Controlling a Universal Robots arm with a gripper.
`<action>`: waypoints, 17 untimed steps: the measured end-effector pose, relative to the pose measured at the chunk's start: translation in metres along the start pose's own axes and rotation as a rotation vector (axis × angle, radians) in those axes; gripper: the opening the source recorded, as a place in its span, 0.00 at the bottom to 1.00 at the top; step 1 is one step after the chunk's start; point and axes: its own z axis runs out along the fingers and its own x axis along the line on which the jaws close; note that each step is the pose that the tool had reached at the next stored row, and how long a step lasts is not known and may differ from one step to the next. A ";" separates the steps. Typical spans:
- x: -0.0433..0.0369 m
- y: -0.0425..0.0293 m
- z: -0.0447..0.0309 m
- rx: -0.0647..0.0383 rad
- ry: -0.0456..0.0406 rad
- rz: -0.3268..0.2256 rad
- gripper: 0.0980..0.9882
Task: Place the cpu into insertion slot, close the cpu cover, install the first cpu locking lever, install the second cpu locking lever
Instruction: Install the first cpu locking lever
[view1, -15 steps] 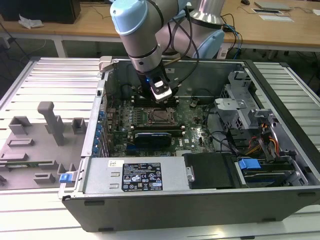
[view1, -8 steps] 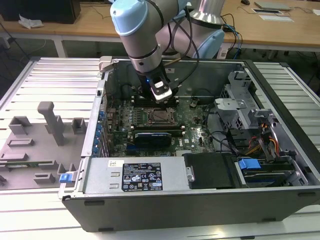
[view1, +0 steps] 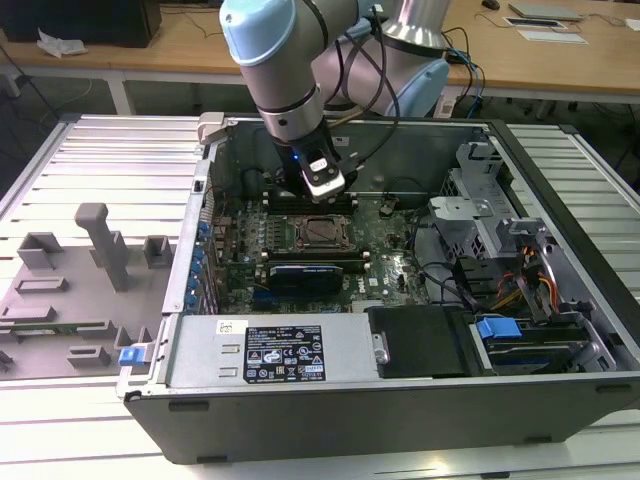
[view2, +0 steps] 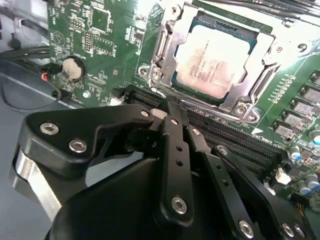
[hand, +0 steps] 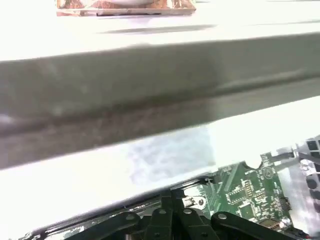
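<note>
The cpu, a pale silver square chip, lies flat in the insertion slot on the green motherboard. The silver cpu cover is down around the chip's edges. Thin metal levers run along two sides of the socket; I cannot tell whether they are latched. My black gripper is shut with nothing in it, its tip hovering just beside the socket over the long black memory slots. In the exterior view the gripper hangs inside the open computer case, slightly behind the socket. The fingertips meet in the first wrist view.
Long black memory slots flank the socket. A coin battery and black cables lie nearby. The case's grey wall is close behind the gripper. A power supply and drive cage crowd the case.
</note>
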 end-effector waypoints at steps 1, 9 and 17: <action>-0.0004 0.0002 -0.0012 -0.001 -0.0001 0.000 0.01; -0.0055 0.0013 0.0009 0.028 0.1074 0.014 0.01; -0.0095 0.0039 -0.0115 0.043 0.1067 0.010 0.01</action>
